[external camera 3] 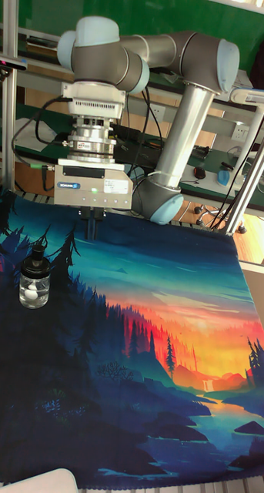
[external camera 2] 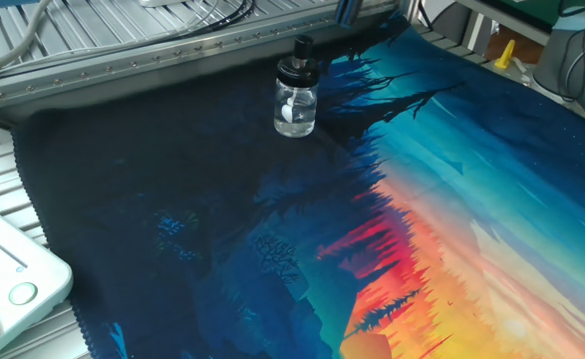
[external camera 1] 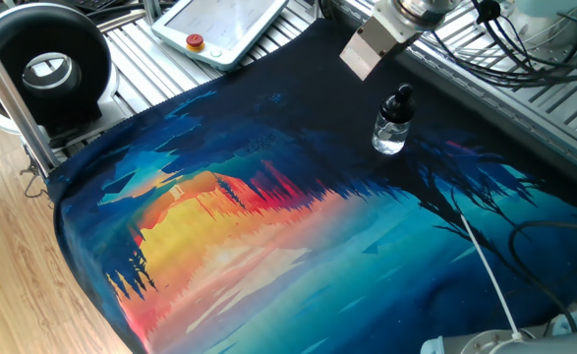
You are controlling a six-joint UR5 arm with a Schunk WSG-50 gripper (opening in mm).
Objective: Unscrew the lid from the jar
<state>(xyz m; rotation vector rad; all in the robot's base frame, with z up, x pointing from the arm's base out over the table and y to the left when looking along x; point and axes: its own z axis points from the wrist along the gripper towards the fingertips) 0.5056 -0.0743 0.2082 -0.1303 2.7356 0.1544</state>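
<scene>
While the jar [external camera 3: 34, 286] stands capped on the mat [external camera 3: 170, 339], the gripper [external camera 3: 92, 228] hangs beside it, fingers together, empty.

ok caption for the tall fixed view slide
UR5 gripper hovers beside a small clear glass jar with black cap on a colourful landscape mat.

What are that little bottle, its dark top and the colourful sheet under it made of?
The jar looks like clear glass: you see through it to something white inside, and it glints. The lid seems to be black plastic, dull with a slight sheen, though that is a guess. The mat looks like printed fabric or rubber, matte, with a stitched-looking edge.
</scene>
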